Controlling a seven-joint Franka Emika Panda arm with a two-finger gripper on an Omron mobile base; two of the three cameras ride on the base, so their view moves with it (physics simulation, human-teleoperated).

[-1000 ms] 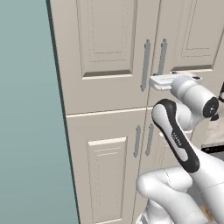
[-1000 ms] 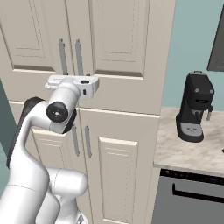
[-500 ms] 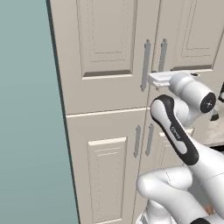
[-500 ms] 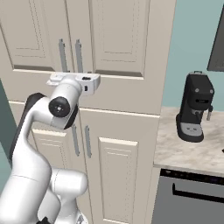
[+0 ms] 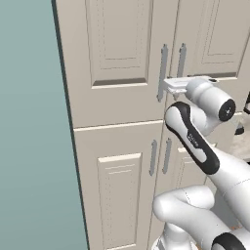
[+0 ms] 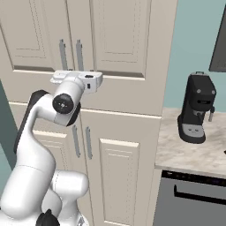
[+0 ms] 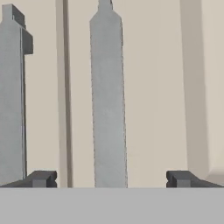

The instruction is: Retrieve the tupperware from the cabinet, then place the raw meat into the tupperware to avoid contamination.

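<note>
End effector (image 7: pixel 109 179) fingers are spread wide apart, holding nothing, and it points straight at the big cream cabinet (image 5: pixel 122 112), whose doors are shut. One grey bar handle (image 7: pixel 108 100) stands between the two fingertips, and another handle (image 7: pixel 13 96) is off to one side. Far off to its right, a black coffee machine (image 6: pixel 197 108) sits on the counter (image 6: pixel 185 154).

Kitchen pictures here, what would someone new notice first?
The white arm reaches up to the tall cream cabinet, its open gripper straddling the right upper door's grey bar handle, not yet closed on it. To the right, a black coffee machine stands on the marbled counter.
</note>
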